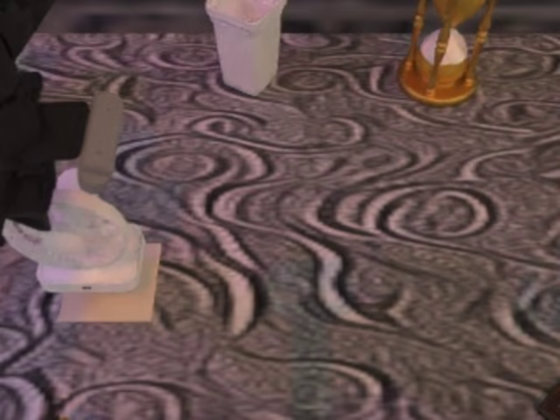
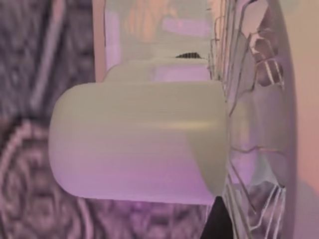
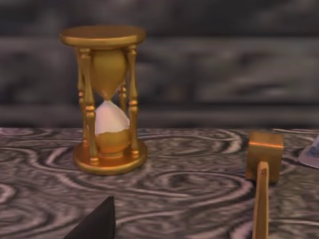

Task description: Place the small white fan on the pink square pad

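The small white fan point(image 1: 87, 241) stands at the table's left side with its rectangular base on the pink square pad point(image 1: 131, 304); it covers the pad's far left part. My left arm point(image 1: 22, 149) reaches in from the left edge, and its gripper is hidden close against the fan. In the left wrist view the fan's rounded hub point(image 2: 134, 142) and wire cage point(image 2: 259, 99) fill the picture, with the pad's edge point(image 2: 98, 40) behind them. My right gripper point(image 1: 553, 408) is parked at the near right corner, open, with one dark fingertip point(image 3: 102, 219) showing and a golden mallet beside it.
A tall white cup point(image 1: 247, 44) stands at the back middle and a golden hourglass point(image 1: 442, 52) at the back right. The grey bar point(image 1: 99, 140) just behind the fan is part of my left arm. A golden mallet point(image 3: 264, 159) lies near the right gripper.
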Controlling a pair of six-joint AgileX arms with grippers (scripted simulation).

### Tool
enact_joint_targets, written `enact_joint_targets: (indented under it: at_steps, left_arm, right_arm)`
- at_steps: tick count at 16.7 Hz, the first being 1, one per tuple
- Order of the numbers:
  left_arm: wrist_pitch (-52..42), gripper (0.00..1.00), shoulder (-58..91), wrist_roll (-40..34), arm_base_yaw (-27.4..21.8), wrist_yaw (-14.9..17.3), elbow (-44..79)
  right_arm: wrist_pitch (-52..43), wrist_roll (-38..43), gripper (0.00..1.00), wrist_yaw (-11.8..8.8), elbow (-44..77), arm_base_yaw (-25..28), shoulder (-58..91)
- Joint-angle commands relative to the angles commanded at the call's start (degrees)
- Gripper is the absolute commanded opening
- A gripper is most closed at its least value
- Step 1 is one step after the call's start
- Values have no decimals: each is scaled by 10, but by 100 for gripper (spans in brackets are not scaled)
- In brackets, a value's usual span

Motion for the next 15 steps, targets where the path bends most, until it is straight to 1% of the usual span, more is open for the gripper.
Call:
enact_joint_targets:
  at_steps: [4, 9, 13, 15]
  left_arm:
    - [9, 0, 3, -1, -2, 0, -8]
    - [74, 0, 10, 0, -1, 0, -63]
    - [78, 0, 11, -1, -1, 0, -67]
    - [78, 15, 11, -1, -1, 0, -67]
  right_arm:
    - [0, 0, 100, 0, 0, 0, 0]
    - [0, 0, 100, 0, 0, 0, 0]
    - [0, 0, 100, 0, 0, 0, 0]
    - [0, 0, 100, 0, 0, 0, 0]
